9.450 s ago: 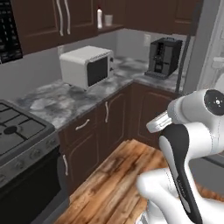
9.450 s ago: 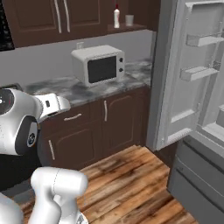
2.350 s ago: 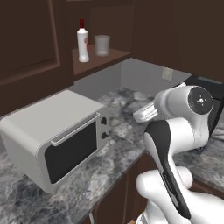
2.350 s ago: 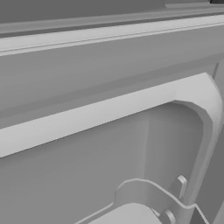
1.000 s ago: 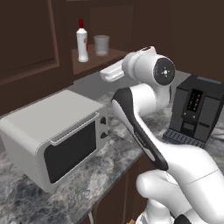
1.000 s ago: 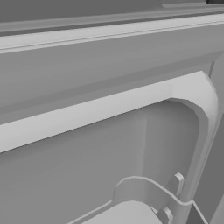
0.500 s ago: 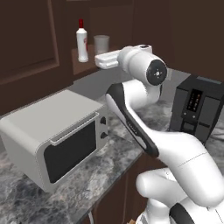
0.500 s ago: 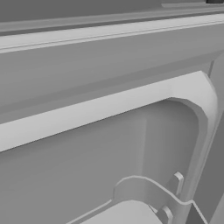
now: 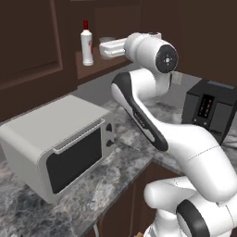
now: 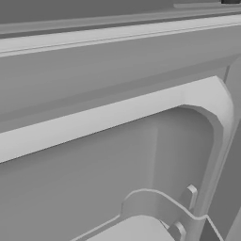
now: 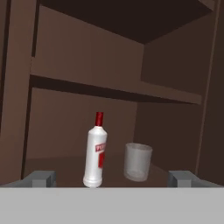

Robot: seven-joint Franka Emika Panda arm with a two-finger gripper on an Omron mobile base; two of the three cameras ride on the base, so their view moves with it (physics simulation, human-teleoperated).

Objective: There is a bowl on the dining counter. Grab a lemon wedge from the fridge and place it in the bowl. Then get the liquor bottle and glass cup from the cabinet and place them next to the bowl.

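Tool (image 11: pixel 112 178) released, jaws wide, facing cabinet shelf (image 11: pixel 65 168). Liquor bottle (image 11: pixel 95 154) looks rigid, slick, top-heavy: grip mid-body below neck. Glass cup (image 11: pixel 137 161) just beside it, fragile

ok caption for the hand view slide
Open fingers face the liquor bottle and glass cup standing side by side on the cabinet shelf.

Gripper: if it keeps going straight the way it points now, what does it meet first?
Probably the liquor bottle or the glass cup: both stand on the cabinet shelf between the open gripper's fingertips. The centre line falls near the gap between them; depth is unclear.
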